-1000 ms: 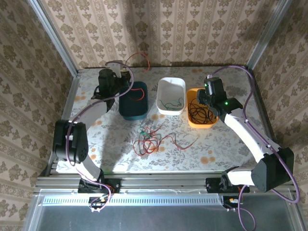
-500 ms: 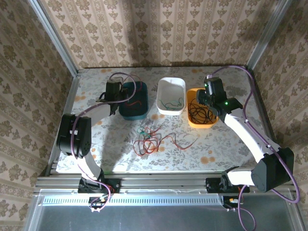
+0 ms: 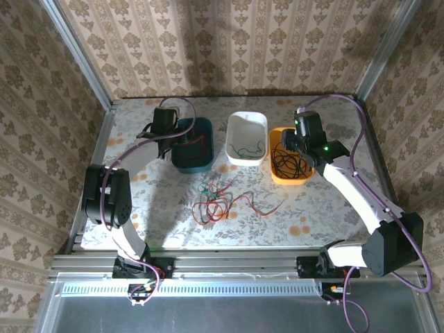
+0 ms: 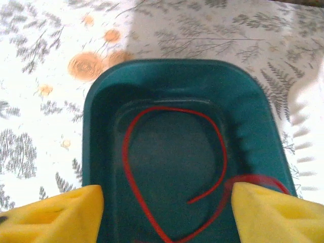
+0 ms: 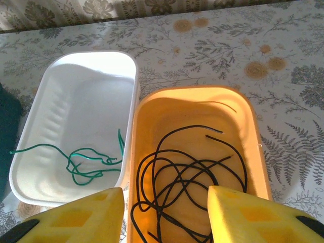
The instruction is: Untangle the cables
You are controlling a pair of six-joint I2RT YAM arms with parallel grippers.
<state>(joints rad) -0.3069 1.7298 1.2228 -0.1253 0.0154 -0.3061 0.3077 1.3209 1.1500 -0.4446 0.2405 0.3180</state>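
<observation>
Left tool (image 4: pixel 167 207) over dark teal plastic tray (image 4: pixel 101 116), jaws wide, empty. Thin red cable (image 4: pixel 126 152) lies looped inside.

Advice: lift straight up so no finger snags the loop.

Right tool (image 5: pixel 164 212) part-open, empty, over orange plastic tray (image 5: pixel 253 131) holding black cables (image 5: pixel 182 172).

Tangled cables (image 3: pixel 214 201) mid-table (image 3: pixel 159 208): red, green and dark strands, hair-thin, limp, knotted.
</observation>
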